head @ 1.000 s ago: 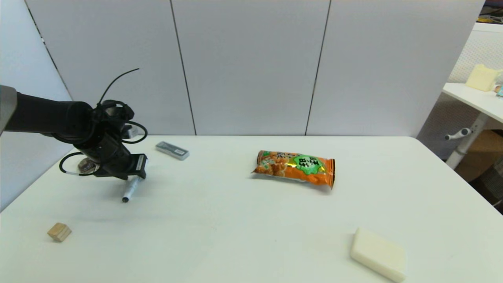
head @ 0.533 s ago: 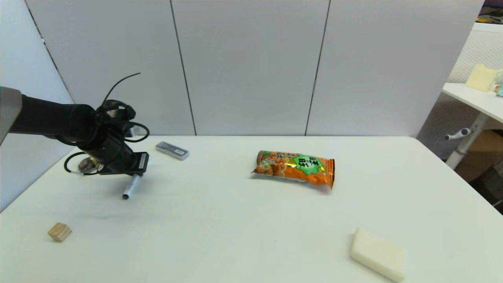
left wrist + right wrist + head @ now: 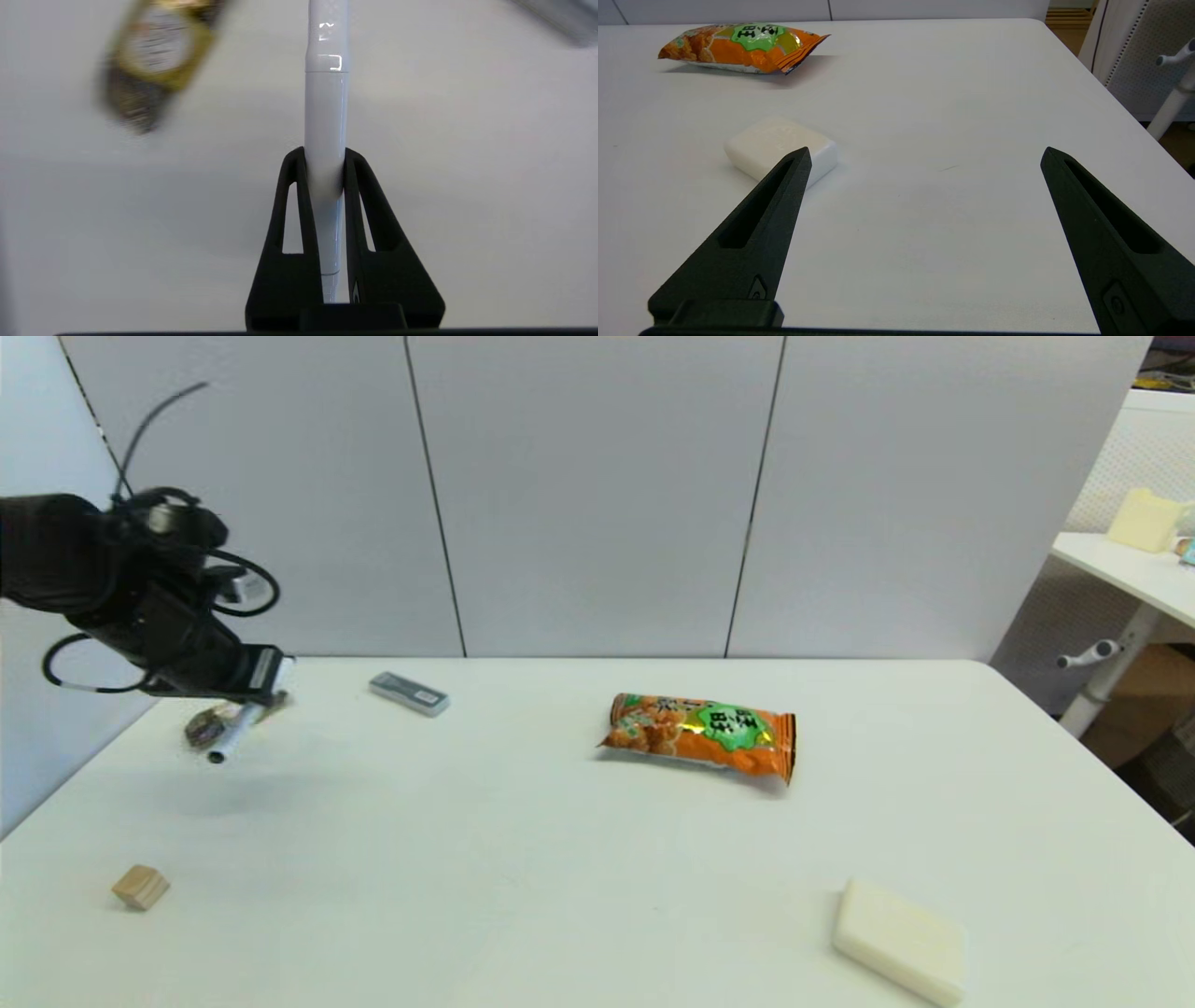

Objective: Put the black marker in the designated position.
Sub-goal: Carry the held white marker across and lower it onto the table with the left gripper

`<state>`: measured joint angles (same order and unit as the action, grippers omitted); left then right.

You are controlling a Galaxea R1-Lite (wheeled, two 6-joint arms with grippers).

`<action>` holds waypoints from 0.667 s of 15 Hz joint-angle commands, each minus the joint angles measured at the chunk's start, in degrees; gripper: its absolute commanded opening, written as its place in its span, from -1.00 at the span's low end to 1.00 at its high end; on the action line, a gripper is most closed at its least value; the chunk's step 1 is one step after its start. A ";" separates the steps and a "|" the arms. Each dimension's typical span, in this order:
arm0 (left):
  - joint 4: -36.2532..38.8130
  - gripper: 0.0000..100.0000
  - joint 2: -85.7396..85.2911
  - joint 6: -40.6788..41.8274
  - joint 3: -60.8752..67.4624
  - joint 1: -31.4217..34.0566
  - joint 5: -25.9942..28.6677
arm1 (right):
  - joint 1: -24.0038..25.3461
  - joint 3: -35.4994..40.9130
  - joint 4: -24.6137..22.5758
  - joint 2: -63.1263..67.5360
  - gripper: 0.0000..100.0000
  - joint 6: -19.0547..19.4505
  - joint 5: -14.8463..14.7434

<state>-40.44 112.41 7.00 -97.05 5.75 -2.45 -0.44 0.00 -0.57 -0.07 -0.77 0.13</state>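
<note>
White-barrelled black marker point(image 3: 325, 116) between left hand point(image 3: 325, 161) fingers

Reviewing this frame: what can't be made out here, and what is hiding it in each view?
- Black marker: in the head view the left end effector covers its upper half; in the left wrist view the picture's edge cuts off its far tip.
- Brown and gold snack: blurred in the left wrist view, label unreadable; partly behind the marker in the head view.
- Grey case: label too small to read.
- Right end effector: outside the head view.
</note>
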 commanded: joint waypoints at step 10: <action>-10.98 -1.00 -16.78 34.22 8.46 24.13 8.08 | 0.00 0.00 -0.04 0.07 1.00 -0.02 0.04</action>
<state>-51.41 98.01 40.09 -94.45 27.87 3.79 -0.44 0.00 -0.57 -0.07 -0.77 0.13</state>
